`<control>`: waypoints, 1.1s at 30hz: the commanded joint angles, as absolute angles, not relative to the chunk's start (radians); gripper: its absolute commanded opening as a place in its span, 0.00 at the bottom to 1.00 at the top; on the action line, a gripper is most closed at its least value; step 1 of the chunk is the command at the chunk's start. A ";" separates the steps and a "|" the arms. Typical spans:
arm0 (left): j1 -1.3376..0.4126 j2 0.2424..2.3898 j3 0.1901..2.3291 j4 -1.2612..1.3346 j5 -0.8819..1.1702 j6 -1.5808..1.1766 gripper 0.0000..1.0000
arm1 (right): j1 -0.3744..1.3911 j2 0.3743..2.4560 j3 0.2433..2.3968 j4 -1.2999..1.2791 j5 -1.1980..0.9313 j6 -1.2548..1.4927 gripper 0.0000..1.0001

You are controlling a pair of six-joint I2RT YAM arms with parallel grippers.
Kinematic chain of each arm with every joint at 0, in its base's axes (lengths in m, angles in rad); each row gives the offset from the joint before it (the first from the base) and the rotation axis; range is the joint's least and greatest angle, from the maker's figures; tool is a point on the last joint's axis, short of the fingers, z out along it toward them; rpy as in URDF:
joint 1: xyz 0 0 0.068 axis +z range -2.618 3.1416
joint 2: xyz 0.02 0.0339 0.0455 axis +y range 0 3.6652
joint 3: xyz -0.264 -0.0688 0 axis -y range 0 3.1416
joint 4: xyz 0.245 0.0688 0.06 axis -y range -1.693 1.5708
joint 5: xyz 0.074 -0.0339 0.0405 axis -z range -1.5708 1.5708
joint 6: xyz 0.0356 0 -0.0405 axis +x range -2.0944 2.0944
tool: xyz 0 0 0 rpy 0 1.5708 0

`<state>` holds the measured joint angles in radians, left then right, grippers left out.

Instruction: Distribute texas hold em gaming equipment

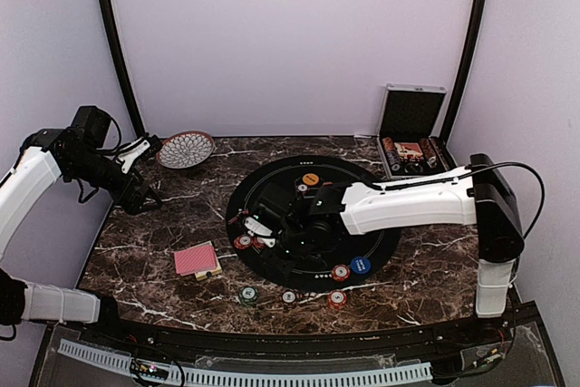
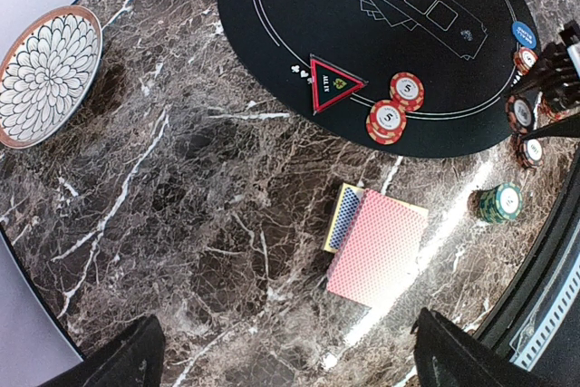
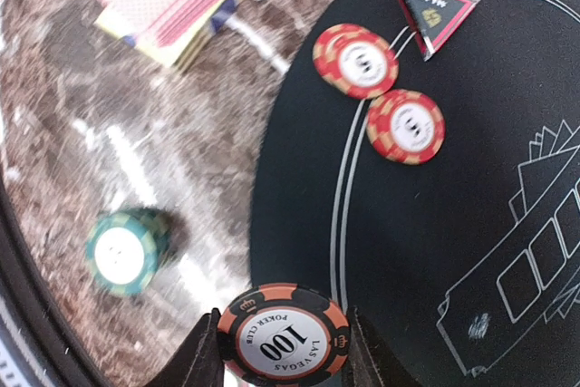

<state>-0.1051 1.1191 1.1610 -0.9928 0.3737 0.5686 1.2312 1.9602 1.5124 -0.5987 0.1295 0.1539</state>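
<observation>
A black-and-orange "100" poker chip [image 3: 283, 333] is pinched flat between the fingers of my right gripper [image 3: 283, 351], shut on it over the left rim of the black felt mat [image 1: 313, 224]. From above, that gripper [image 1: 255, 228] hovers beside two red chips [image 3: 381, 92]. A green chip stack [image 3: 127, 249] stands on the marble. The red-backed card deck [image 2: 376, 256] rests on its box to the left of the mat. My left gripper [image 2: 290, 371] hangs wide open and empty above the marble, back from the deck.
The patterned bowl [image 1: 186, 149] sits at the back left, close to the left arm. An open silver case [image 1: 412, 133] of chips stands at the back right. A red triangular "ALL IN" marker [image 2: 333, 83] lies on the mat. More chips [image 1: 337, 298] line the mat's front edge.
</observation>
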 commanded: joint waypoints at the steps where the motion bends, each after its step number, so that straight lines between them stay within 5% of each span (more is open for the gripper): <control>1: -0.107 1.104 1.169 -1.011 0.377 0.566 0.99 | 1.194 2.042 1.582 -0.560 0.121 0.148 0.19; 18: -0.107 1.107 1.161 -1.008 0.383 0.560 0.99 | 1.139 2.199 1.635 -0.484 0.070 0.155 0.17; 26: -0.108 1.105 1.157 -1.005 0.386 0.555 0.99 | 1.138 2.195 1.635 -0.487 0.089 0.153 0.53; 33: -0.107 1.102 1.157 -1.008 0.382 0.555 0.99 | 1.138 2.145 1.638 -0.515 0.113 0.154 0.56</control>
